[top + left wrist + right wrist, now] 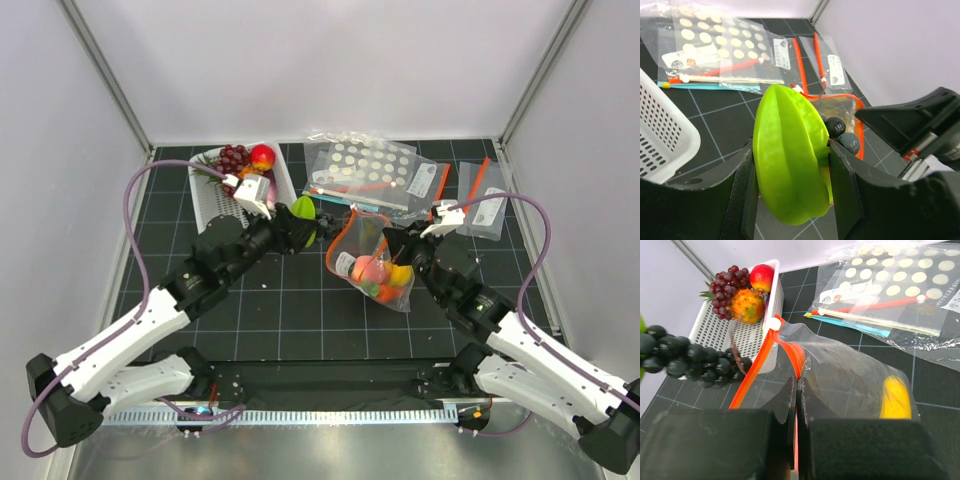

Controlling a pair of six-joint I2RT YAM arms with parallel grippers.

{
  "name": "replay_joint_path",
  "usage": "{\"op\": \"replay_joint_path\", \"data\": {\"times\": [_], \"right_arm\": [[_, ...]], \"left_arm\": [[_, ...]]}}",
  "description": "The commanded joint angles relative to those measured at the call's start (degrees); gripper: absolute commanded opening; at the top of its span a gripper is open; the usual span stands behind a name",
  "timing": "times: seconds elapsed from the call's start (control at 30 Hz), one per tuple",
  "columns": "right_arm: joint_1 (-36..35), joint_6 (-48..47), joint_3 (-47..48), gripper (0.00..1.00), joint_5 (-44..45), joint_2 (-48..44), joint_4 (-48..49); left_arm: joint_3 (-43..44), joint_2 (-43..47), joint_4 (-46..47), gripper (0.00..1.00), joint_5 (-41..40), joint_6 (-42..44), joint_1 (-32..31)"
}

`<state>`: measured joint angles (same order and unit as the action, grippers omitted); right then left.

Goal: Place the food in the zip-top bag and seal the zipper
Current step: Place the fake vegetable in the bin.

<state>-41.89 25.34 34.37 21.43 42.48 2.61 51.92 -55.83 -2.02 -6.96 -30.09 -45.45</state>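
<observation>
Two arms meet over the middle of the desk [300,320]. The left fingers [844,192] pinch a glossy green piece [790,155] between them. It is held clear of the desk, just beside the mouth of the clear bag [358,235] and between it and the white basket [212,205]. A string of dark round beads [680,357] hangs close to the green piece; whether it is gripped too, I cannot tell. The right fingers [790,405] are pressed together on one lip of the bag, right at the orange-red zip strip [757,372], which bows out so the mouth gapes toward the left arm. Inside the bag lie a yellow fruit [895,397] and a pink peach [372,268]. The basket holds purple grapes [726,282], a red fruit [761,276] and an orange fruit [746,305]. Beyond the bag lie a dotted bag [365,165] and small labelled bags [482,195].
</observation>
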Motion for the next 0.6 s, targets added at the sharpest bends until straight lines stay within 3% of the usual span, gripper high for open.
{"op": "replay_joint_path", "data": {"times": [0.0,0.17,0.33,0.57], "right_arm": [[-0.04,0.15,0.79,0.01,-0.51,0.67,3.19],[-0.04,0.23,0.79,0.01,-1.04,1.38,3.36],[-0.03,0.23,0.79,0.01,-1.13,1.20,3.36],[-0.04,0.15,0.79,0.01,-0.69,0.85,3.19]], "left_arm": [[-0.59,3.71,4.57,0.38,-1.47,1.61,-0.43],[-1.47,6.35,4.66,0.39,-4.63,3.36,-0.51],[-1.38,3.11,2.55,0.40,-26.24,7.05,0.45],[-0.33,-3.57,2.20,0.39,-32.41,6.80,5.98]]}}
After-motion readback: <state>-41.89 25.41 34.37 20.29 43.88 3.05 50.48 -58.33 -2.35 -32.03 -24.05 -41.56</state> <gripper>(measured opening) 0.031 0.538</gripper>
